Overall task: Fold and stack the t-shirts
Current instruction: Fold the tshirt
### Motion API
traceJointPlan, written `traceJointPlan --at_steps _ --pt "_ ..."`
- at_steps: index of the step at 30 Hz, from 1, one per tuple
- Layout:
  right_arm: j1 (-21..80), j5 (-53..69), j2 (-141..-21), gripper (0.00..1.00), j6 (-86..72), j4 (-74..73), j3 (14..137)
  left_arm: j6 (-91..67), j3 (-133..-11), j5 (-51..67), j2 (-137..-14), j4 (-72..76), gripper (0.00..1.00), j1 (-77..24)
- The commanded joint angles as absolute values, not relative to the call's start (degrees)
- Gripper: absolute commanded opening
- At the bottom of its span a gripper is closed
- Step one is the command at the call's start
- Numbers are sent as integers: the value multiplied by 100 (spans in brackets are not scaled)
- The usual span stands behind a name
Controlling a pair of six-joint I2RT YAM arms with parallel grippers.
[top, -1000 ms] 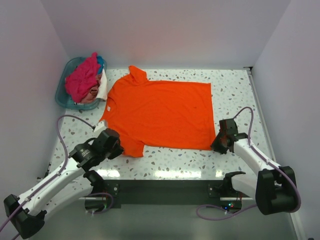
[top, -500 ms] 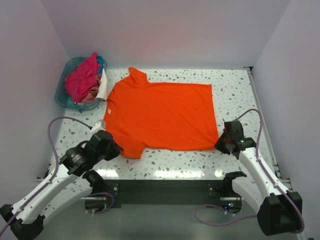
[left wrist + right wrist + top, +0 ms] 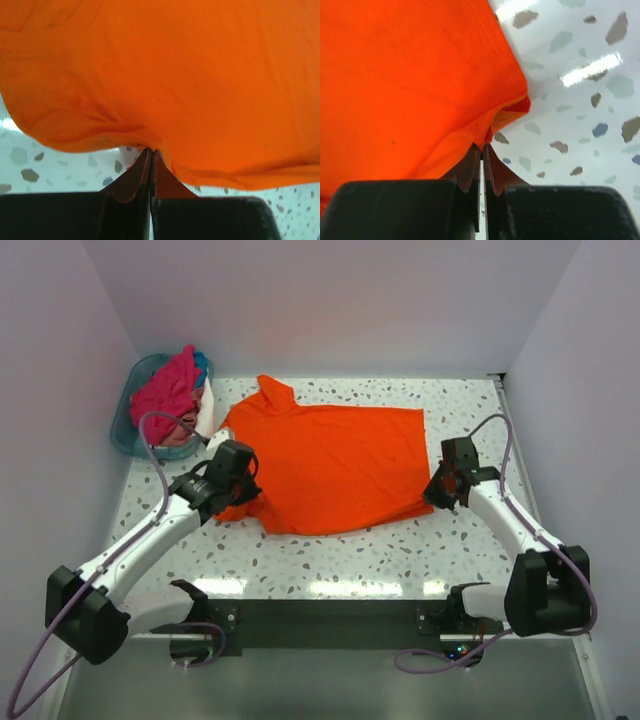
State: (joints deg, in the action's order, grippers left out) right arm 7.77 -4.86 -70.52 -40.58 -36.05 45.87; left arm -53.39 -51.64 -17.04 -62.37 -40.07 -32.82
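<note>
The bright orange t-shirt lies on the speckled table, neck to the left, its near edge lifted and drawn towards the back. My left gripper is shut on the shirt's near left part; in the left wrist view the orange cloth runs out of the closed tips. My right gripper is shut on the near right corner of the shirt, pinched at the tips. Magenta-pink, blue and white shirts are heaped in the basket.
A teal plastic basket stands at the back left corner, against the left wall. White walls close in the table on the left, back and right. The table's near edge runs just beyond the arm bases.
Both grippers have moved away from the near edge towards the back, carrying the shirt's near edge with them. The near sleeve and hem are now lifted and pulled inward.
</note>
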Motion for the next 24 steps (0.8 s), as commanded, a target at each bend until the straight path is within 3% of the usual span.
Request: traceJointPlan --at_steps 1,9,24 --pt "642 -308 -7592 0 -3832 -3086 5070 -4773 -5536 -1547 -6756 -2884 0 -2699" --pt "150 439 -9165 0 -3630 -2506 5870 -4562 -6205 -1205 -8119 -2041 0 -1776" --pt "-527 896 -9642 0 -3770 -2083 6205 -4201 -7541 -615 -9659 -1635 0 -1204"
